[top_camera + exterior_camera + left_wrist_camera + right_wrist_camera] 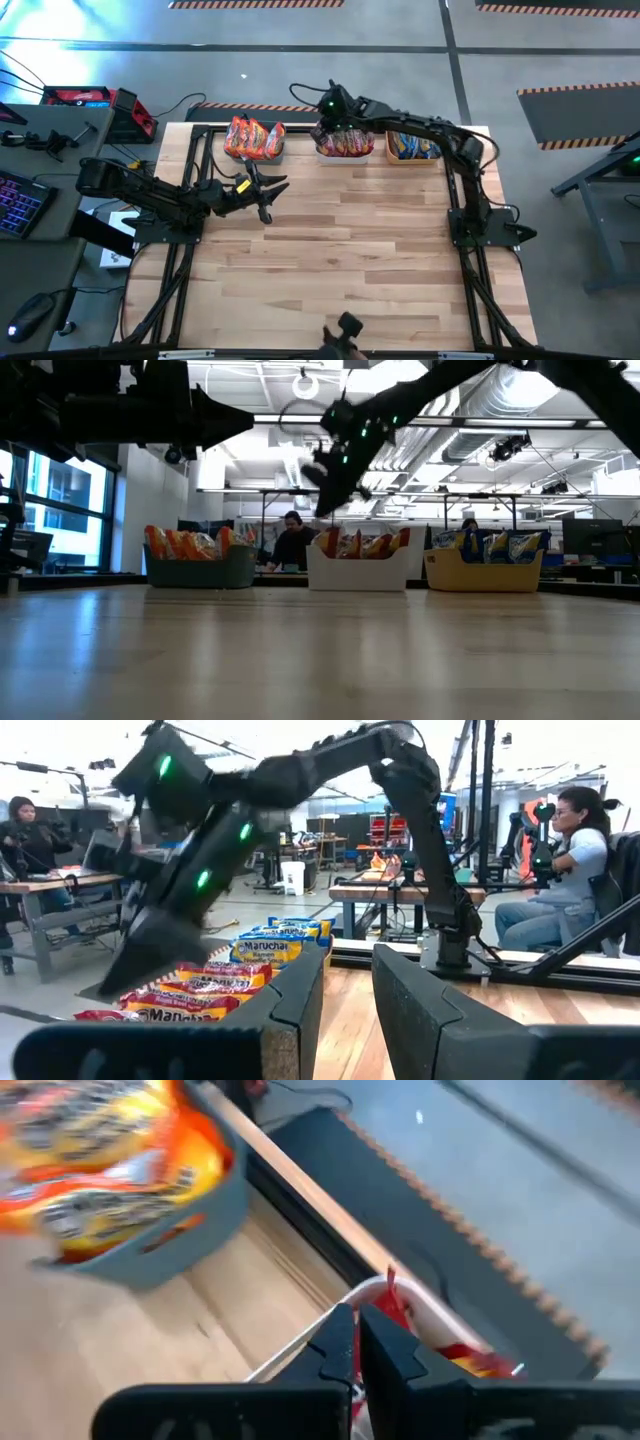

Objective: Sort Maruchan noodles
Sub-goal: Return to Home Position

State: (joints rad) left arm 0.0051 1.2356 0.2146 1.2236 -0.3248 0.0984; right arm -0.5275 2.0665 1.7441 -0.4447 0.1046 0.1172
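Note:
Three bins stand in a row along the table's far edge. The dark-blue bin [255, 142] holds orange noodle packets [110, 1160]. The white bin [358, 572] holds red-and-white packets [205, 978]. The yellow bin [483, 570] holds yellow-blue packets [275, 942]. My right gripper [357, 1348] is shut and empty. It hangs slanting down over the white bin's left far corner [372, 1292], clear above the bin in the low view [326, 505]. My left gripper [345, 1010] waits open and empty above the table's left part [270, 195], pointing right across the table.
The bare wooden tabletop [340, 260] stretches from the bins to the near edge. A black frame [455, 190] runs round the table. People sit at desks in the room behind [585, 850]. A keyboard and tools lie on a side desk at the left [25, 200].

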